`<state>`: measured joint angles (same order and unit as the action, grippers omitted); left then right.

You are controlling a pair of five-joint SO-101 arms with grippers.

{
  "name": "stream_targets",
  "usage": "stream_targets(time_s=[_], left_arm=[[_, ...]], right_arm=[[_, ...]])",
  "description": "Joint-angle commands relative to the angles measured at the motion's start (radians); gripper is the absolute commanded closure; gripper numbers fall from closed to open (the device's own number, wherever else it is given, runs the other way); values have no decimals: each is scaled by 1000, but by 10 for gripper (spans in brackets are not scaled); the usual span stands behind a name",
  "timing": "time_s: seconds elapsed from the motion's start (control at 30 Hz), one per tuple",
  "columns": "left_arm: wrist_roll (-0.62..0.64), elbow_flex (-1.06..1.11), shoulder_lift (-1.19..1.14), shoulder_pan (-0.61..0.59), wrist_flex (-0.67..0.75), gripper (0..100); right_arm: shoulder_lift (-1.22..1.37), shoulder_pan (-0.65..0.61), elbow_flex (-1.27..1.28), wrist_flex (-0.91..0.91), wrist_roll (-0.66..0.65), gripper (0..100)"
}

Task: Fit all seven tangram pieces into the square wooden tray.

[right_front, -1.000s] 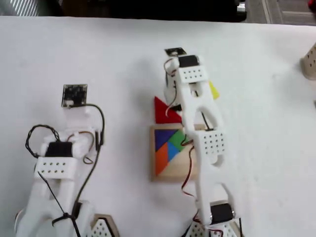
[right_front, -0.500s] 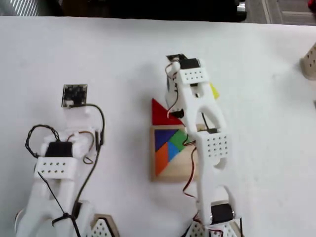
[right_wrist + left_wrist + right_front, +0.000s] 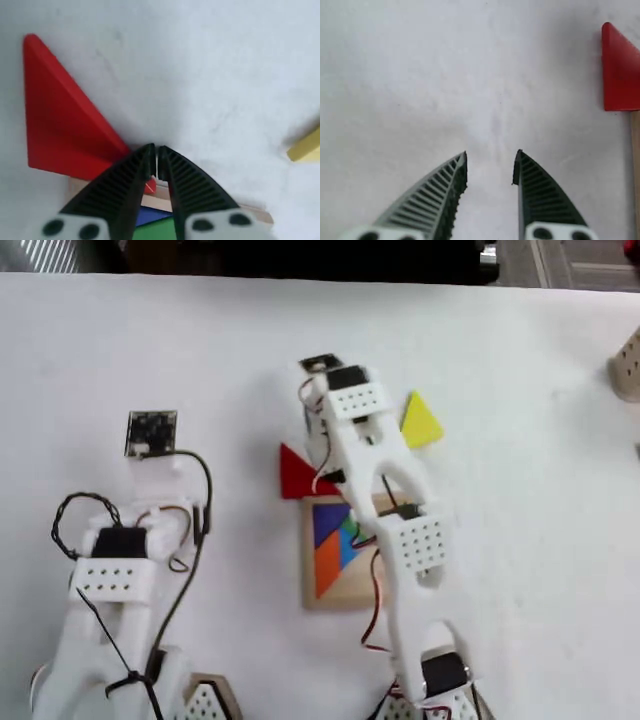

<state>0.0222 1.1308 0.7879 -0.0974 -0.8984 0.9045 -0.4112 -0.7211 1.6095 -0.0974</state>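
Note:
The square wooden tray (image 3: 385, 585) lies in front of the right arm (image 3: 385, 485) and holds blue (image 3: 328, 524), green (image 3: 349, 540) and orange (image 3: 327, 562) pieces. A red triangle (image 3: 298, 476) rests on the table against the tray's far left corner. In the right wrist view my right gripper (image 3: 156, 154) is shut, its tips at the red triangle's (image 3: 62, 127) long edge by the tray rim (image 3: 80, 186). A yellow triangle (image 3: 421, 420) lies beyond the tray to the right. My left gripper (image 3: 490, 160) is open over bare table, with the red triangle (image 3: 621, 70) off to one side.
The left arm (image 3: 115, 560) stays at the near left, well away from the tray. A wooden object (image 3: 628, 365) stands at the table's right edge. White tabletop (image 3: 180, 340) stretches open at the far left and far right.
The right arm has swung to the left, and the red triangle has slid left with it. The yellow triangle has come out from under the arm. The left arm has not moved.

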Motion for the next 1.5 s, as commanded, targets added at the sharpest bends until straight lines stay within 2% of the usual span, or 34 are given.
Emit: stream_targets(time_s=[0.0, 0.4, 0.63, 0.77, 0.87, 1.0, 1.13, 1.27, 1.47], left_arm=[[11, -11, 36, -2, 28, 831], [11, -11, 36, -2, 28, 831], [11, -11, 36, -4, 28, 831], [11, -11, 36, -5, 28, 831], [11, -11, 36, -4, 28, 831], [11, -11, 36, -1, 28, 830], [14, -8, 36, 77, 25, 827], [152, -12, 36, 157, 28, 814], [370, -8, 27, 183, 80, 654]], right_arm=[[-50, -94, -3, -8, 12, 981], [-148, -297, 8, 58, 78, 981], [-223, -311, 44, 105, 74, 981], [-420, -309, 242, 51, 64, 981], [-608, -295, 466, -67, 32, 981], [-797, -209, 723, -186, -26, 981], [-912, -101, 941, -272, -92, 981], [-964, -59, 1120, -418, -107, 981], [-966, -59, 1223, -503, -107, 981]])
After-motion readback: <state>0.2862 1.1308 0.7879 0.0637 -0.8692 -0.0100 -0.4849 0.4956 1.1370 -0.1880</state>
